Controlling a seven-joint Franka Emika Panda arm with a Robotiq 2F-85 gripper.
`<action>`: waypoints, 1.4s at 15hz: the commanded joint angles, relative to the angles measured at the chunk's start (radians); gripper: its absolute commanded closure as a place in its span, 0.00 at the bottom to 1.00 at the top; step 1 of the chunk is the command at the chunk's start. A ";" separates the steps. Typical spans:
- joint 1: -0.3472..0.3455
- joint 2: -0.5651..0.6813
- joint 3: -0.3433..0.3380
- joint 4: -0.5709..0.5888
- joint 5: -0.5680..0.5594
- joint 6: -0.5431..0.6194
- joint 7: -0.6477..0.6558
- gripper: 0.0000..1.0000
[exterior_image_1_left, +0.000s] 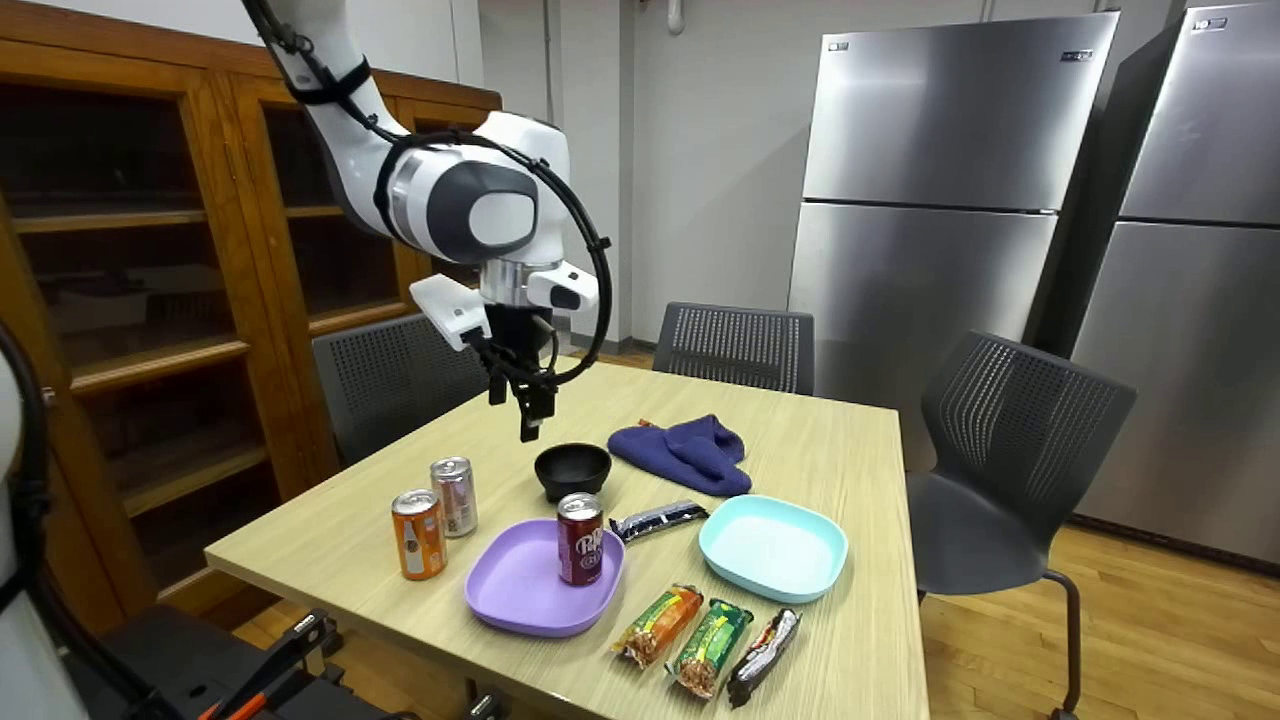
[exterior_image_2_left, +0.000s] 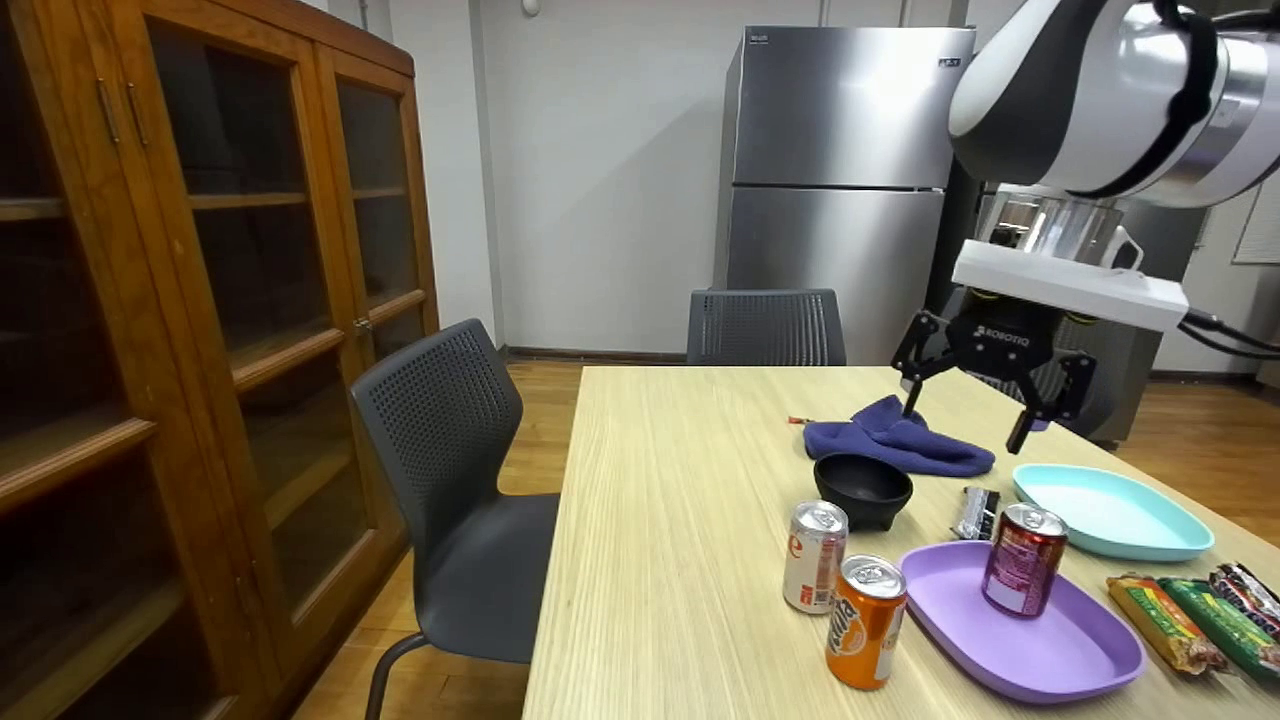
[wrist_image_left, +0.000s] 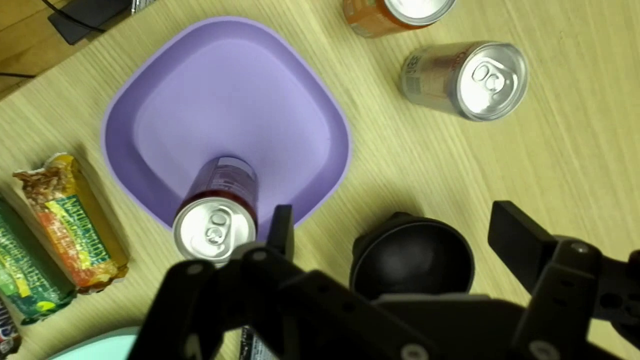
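Gripper (exterior_image_2_left: 963, 425) hangs above the table (exterior_image_2_left: 680, 520), fingers (wrist_image_left: 282, 230) spread wide, tips well apart. Nearest thing below looks to be the bowl (wrist_image_left: 417, 257) (black): in the wrist view it shows btwn the fingers, lower part hidden by the gripper's body. The bowl stands nr the plate (exterior_image_1_left: 515, 595) (purple), apart from it; in both exterior views it's on the plate's far side.

Red can (exterior_image_1_left: 580, 545) stands upright in the plate, off-centre, twd the black bar (exterior_image_1_left: 658, 518). That bar lies just outside the plate, btwn it & the teal dish (exterior_image_1_left: 772, 555); can't tell if its end touches the rim. Teal dish: apart from plate, on the side away from orange can (exterior_image_2_left: 865, 630) + white can (exterior_image_2_left: 813, 565). Those 2 stand upright just beside the plate, v. close to each other.

On the plate's teal-dish side, side by side, flat on table: orange bar (exterior_image_1_left: 658, 628) nearest the plate, then green bar (exterior_image_1_left: 713, 640), brown bar (exterior_image_1_left: 765, 655) farthest. Cloth (exterior_image_1_left: 690, 455) (dk blue, crumpled) lies just past the bowl, well apart from plate. Grey chair (exterior_image_2_left: 450, 430) stands at the table edge, on the cans' side, well off from plate.
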 joint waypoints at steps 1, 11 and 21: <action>0.037 -0.049 0.045 -0.014 0.016 -0.022 0.008 0.00; 0.147 0.051 0.113 0.036 -0.063 0.014 0.171 0.00; 0.197 0.211 0.057 0.132 -0.234 0.022 0.262 0.00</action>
